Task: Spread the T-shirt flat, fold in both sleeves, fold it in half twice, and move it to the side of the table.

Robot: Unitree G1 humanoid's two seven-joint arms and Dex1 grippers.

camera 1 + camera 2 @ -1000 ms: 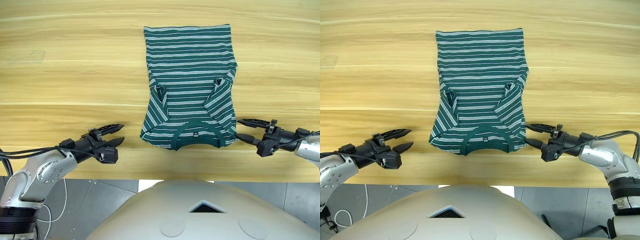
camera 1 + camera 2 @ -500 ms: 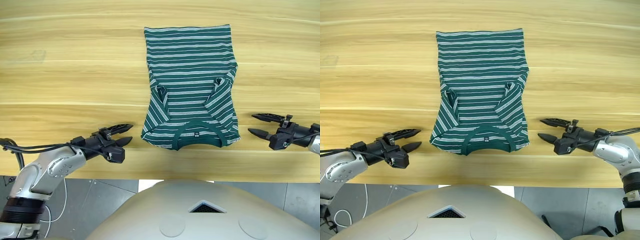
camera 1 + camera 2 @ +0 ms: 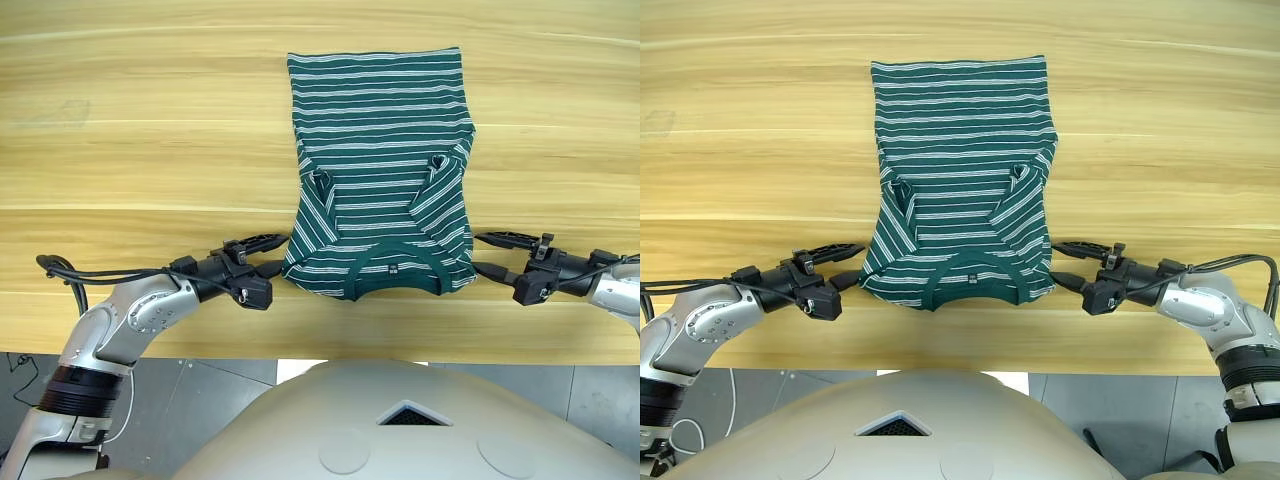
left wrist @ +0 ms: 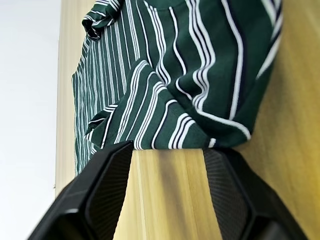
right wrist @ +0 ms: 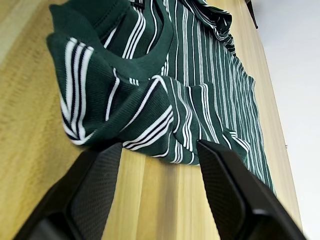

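Both sides of the collar (image 3: 398, 262) are covered: left gripper (image 3: 280, 252) open at 9 o'clock, right gripper (image 3: 478, 252) open at 3. Pinch both layers at each shoulder of the striped T-shirt (image 3: 380, 150), lying mid-table, and carry evenly toward the hem (image 3: 375, 56) at 12 o'clock.
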